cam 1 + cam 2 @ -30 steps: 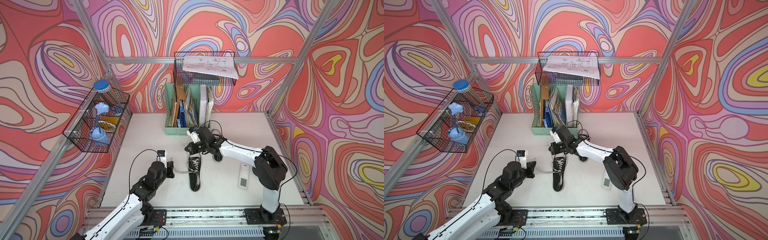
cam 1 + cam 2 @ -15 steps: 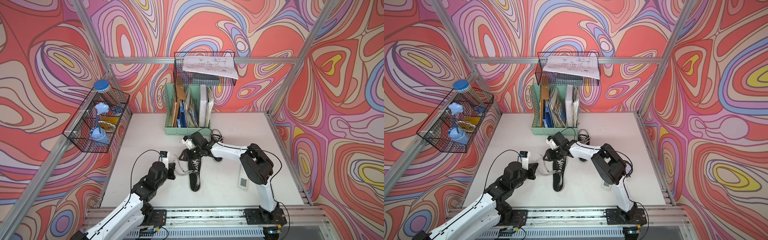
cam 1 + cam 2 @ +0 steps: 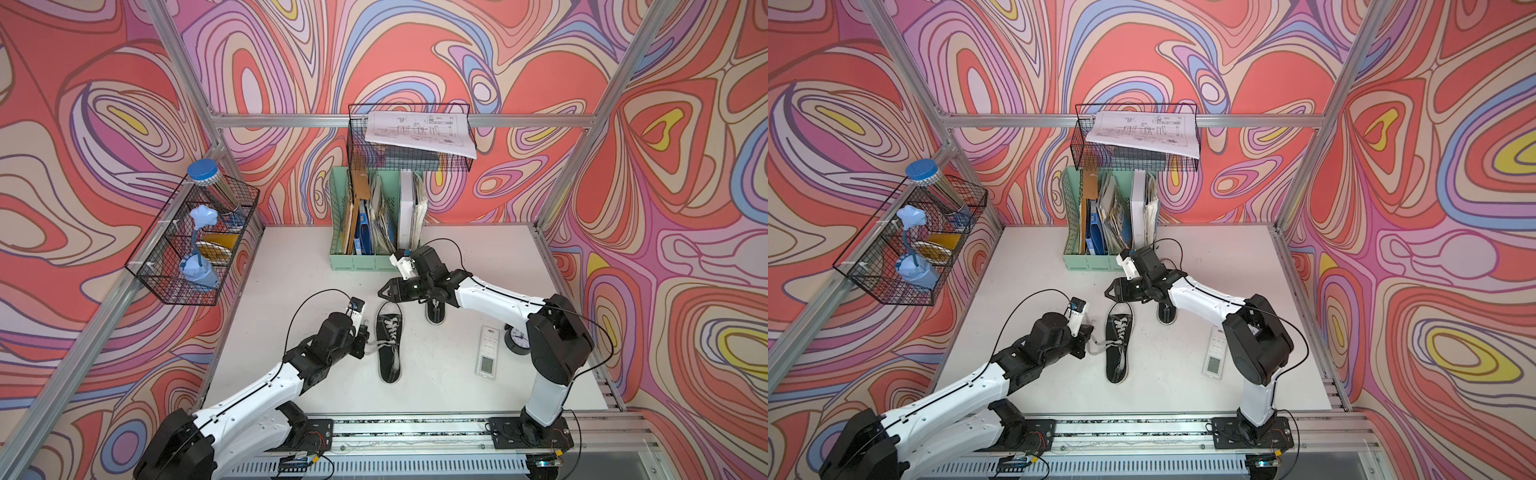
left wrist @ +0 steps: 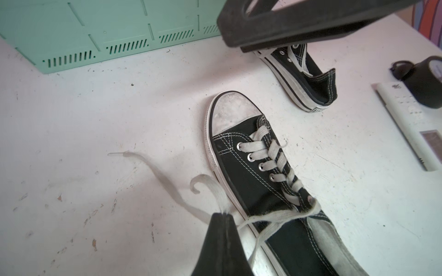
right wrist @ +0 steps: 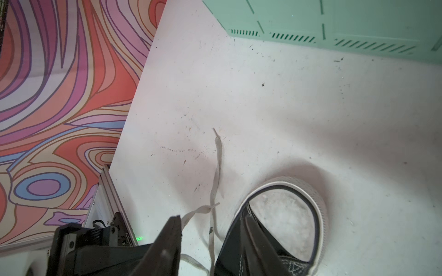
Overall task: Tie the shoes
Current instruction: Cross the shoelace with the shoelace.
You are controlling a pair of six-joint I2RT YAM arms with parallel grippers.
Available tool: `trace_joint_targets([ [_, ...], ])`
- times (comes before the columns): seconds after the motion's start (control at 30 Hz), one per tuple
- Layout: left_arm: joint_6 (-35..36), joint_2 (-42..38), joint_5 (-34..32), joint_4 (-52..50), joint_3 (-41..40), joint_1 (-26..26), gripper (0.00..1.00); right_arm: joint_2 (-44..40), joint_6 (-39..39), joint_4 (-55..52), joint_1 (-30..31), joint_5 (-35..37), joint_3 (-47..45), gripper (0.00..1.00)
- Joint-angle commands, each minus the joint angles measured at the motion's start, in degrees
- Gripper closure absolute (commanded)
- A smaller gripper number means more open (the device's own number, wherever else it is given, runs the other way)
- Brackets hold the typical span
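**Two arms at a pair of black sneakers on a white tabletop**

The white tabletop (image 3: 291, 270) carries a green file holder (image 3: 357, 262), packed with folders, against the back wall. The shoes lie in front of it.

- **Near shoe:** The near shoe (image 3: 389, 349) rests flat on its sole near the middle, toe toward the file holder and heel toward the arm bases. In the left wrist view its toe cap looks pale and scuffed.
- **Far shoe:** The far shoe (image 3: 435, 313) lies just beyond it to the right, apart from it and partly covered by the right arm.
- **Other objects:** Farther right, a white remote control (image 3: 487, 351) and a black alarm clock (image 3: 517, 338) sit side by side.
- **Right tool:** The right tool (image 3: 383, 293) hangs above the tabletop just past the near shoe's toe. Its jaws are apart with nothing between them.
- **Left tool:** The left tool (image 3: 365, 344) sits just left of the near shoe. Its jaws are together, clamped on a white lace (image 4: 282, 217) that runs to the shoe's top eyelets.
- **Loose lace:** A second lace end (image 4: 143, 162) lies loose on the tabletop left of that shoe.
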Motion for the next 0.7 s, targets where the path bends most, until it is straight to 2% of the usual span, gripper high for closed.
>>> trace_joint_targets([
  [0.0, 5.0, 4.6, -2.0, 3.1, 3.2, -0.9, 1.0, -1.1, -0.8, 0.1, -0.4, 1.9, -2.5, 0.58],
  [0.23, 8.2, 14.4, -2.7, 3.7, 8.2, -1.1, 0.97, -1.9, -1.1, 0.2, -1.0, 2.5, -4.9, 0.58],
  [0.37, 6.8, 21.7, 0.2, 4.3, 10.9, -1.1, 0.93, -2.0, -1.0, 0.2, -1.4, 2.8, -5.6, 0.58],
  [0.47, 4.7, 25.6, -0.9, 3.4, 12.2, -1.1, 0.88, -2.4, -1.2, 0.1, -1.5, 3.5, -6.2, 0.58],
  [0.67, 1.7, 25.9, -3.4, 0.0, 13.9, -1.0, 0.6, -5.5, -1.9, -1.0, -1.7, 5.6, -7.7, 0.58],
])
